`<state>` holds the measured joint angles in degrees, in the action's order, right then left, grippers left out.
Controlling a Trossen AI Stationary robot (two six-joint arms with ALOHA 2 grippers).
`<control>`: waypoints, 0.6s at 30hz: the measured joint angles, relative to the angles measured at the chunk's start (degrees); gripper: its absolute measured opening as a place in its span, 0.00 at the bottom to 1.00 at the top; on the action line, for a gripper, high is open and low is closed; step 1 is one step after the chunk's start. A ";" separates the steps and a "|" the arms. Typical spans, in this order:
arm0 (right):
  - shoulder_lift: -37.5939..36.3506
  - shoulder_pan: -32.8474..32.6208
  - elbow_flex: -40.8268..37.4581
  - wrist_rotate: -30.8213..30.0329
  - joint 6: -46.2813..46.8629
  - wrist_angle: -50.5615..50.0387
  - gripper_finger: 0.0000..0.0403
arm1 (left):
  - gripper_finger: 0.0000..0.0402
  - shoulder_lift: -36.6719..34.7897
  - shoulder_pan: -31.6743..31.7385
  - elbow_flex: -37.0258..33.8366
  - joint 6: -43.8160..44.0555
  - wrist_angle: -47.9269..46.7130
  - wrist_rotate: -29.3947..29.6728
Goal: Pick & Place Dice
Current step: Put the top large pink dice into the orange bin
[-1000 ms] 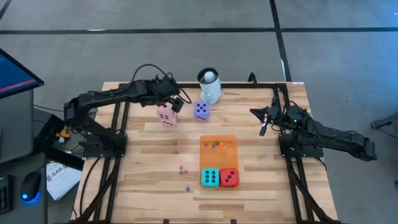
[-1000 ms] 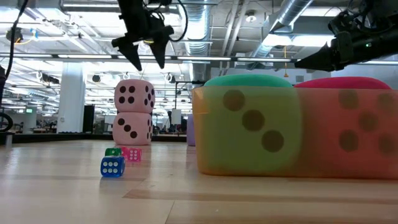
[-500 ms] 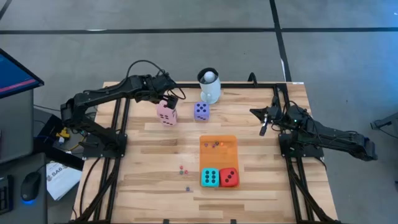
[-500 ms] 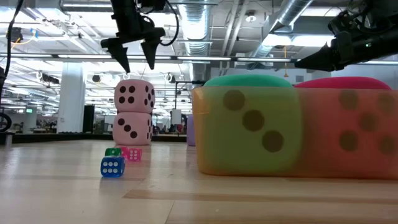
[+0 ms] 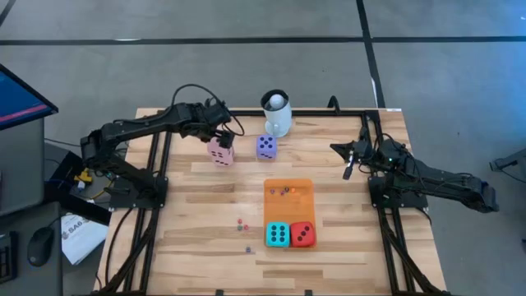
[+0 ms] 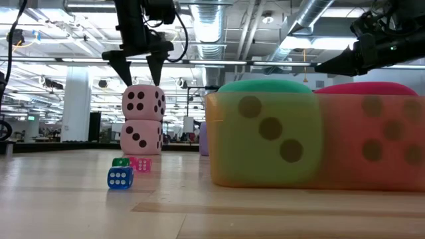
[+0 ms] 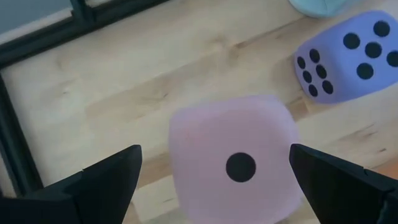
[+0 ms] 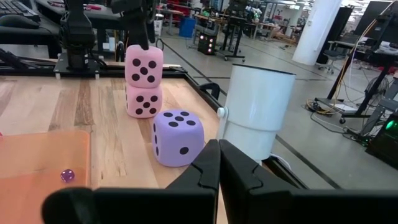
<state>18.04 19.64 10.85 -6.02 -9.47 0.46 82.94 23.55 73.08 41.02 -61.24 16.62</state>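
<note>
Two soft cubes, a teal die [image 5: 277, 234] and a red die [image 5: 302, 235], sit side by side and touching in the near end of the orange rectangular tray [image 5: 288, 195], which lies on the pale wooden table [image 5: 329, 173]. Tiny coloured bead-sized pieces [image 5: 287, 191] lie at the tray's far end. Left of the tray, on bare wood, are more small dice; the low view shows a tiny blue die [image 6: 119, 178], with a tiny green die [image 6: 120, 162] and a tiny pink die [image 6: 143, 164] just behind it.

Beyond the tray's far edge stands a soft purple die [image 5: 265, 146] with black pips. Left of it, two soft pink dice are stacked, the upper pink die [image 6: 143, 102] resting squarely on the lower pink die [image 6: 141, 137]. The left gripper [image 6: 138, 69] hangs directly over this stack, its fingers spread wide to either side of the upper die's top; it grips nothing, and the fingertips sit just above the die.

Farther still from the tray, near the table's back edge, a white cylindrical mug [image 5: 277, 115] holds a ball.

Well to the right of the tray, the right gripper [image 5: 348, 171] waits above the table with its fingers pressed together, holding nothing.
</note>
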 joint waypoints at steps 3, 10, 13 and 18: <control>0.00 0.02 0.00 -0.01 0.00 0.01 0.00 | 1.00 0.00 0.00 -0.04 0.01 0.56 -0.08; 0.00 0.00 0.00 0.00 0.00 0.01 0.00 | 1.00 -0.04 0.00 -0.04 -0.57 2.36 -0.06; 0.00 0.01 0.00 0.00 0.00 -0.01 0.00 | 1.00 -0.04 0.00 -0.04 -0.47 2.35 -0.06; 0.00 0.00 0.00 0.00 -0.02 -0.01 0.00 | 1.00 -0.04 0.00 -0.04 -0.47 2.35 -0.05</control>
<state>18.04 19.64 10.85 -6.02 -9.49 0.45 82.89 23.55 73.03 40.56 -58.89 16.57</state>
